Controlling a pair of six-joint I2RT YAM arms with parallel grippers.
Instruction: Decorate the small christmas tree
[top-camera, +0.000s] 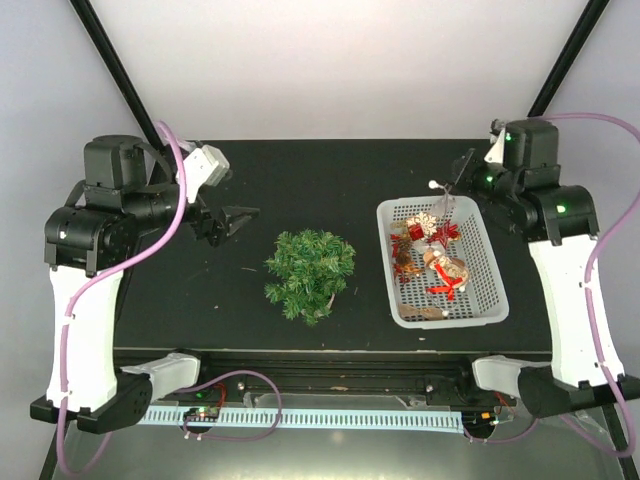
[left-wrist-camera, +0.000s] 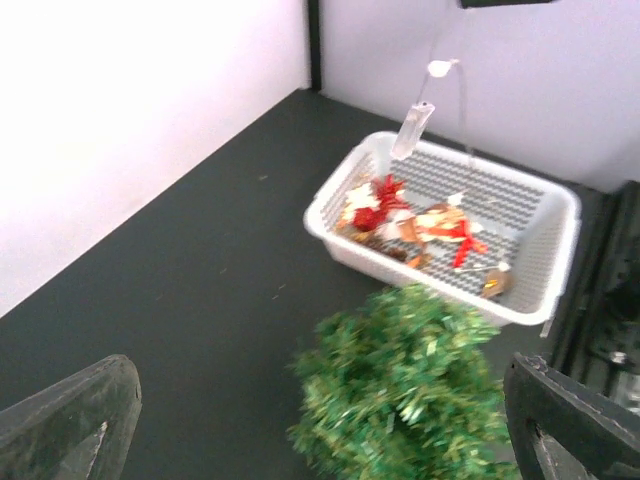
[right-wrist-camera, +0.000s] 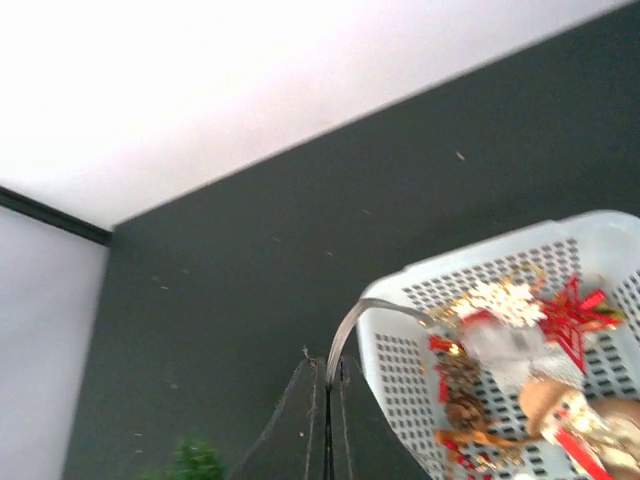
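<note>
On the counter (top-camera: 300, 170) the tree (top-camera: 310, 272) stands near the middle, a little toward the near edge. The basket (top-camera: 386, 262) sits to its right, near but apart, with ornaments (top-camera: 432, 258) lying in it. The left hand (top-camera: 238, 220) is left of the tree and farther back. The right hand (top-camera: 456, 180) is over the basket's far edge, pinching a wire (right-wrist-camera: 345, 335) that reaches above the ornaments.

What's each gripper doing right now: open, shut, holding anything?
Left gripper: open, holding nothing.
Right gripper: shut on the thin hanging loop of a clear ornament.
</note>
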